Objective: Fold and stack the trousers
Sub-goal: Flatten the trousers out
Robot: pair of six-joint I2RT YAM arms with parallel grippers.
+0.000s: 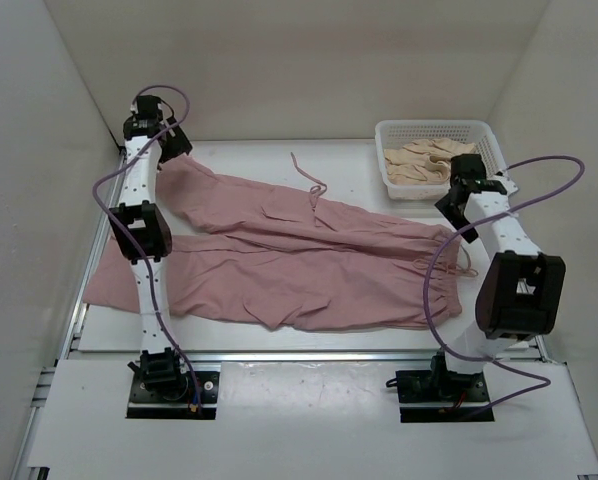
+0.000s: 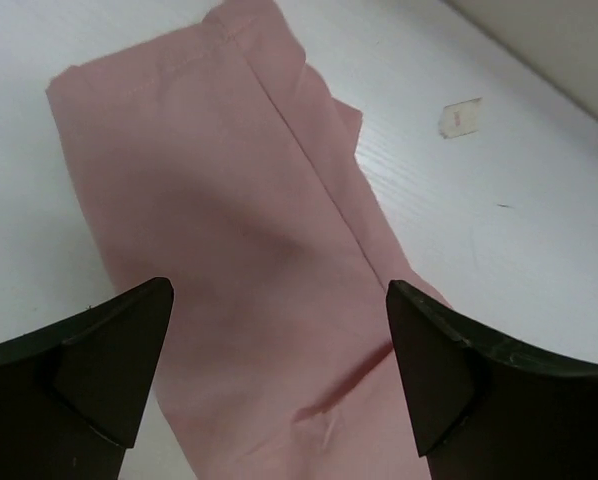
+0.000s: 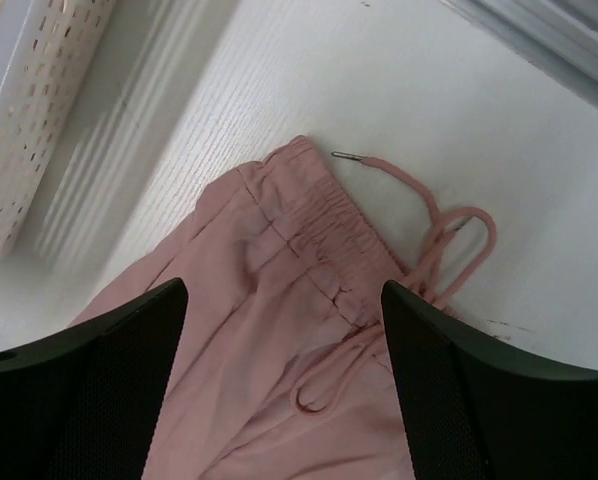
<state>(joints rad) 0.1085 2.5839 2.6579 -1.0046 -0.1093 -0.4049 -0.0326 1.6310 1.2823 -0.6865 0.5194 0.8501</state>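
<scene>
The dusty-pink trousers (image 1: 309,265) lie spread flat across the table, legs to the left and gathered waist to the right. My left gripper (image 1: 172,145) is open and empty above the far leg's end. The left wrist view shows that leg (image 2: 229,200) between the parted fingers of the left gripper (image 2: 279,300). My right gripper (image 1: 457,200) is open and empty above the waist. The right wrist view shows the right gripper (image 3: 284,295) over the elastic waistband (image 3: 339,225) and the looped drawstring (image 3: 449,230).
A white perforated basket (image 1: 434,127) holding beige garments (image 1: 424,160) stands at the back right, close to the right gripper; its wall shows in the right wrist view (image 3: 39,110). A loose pink cord (image 1: 307,175) lies behind the trousers. White walls enclose the table.
</scene>
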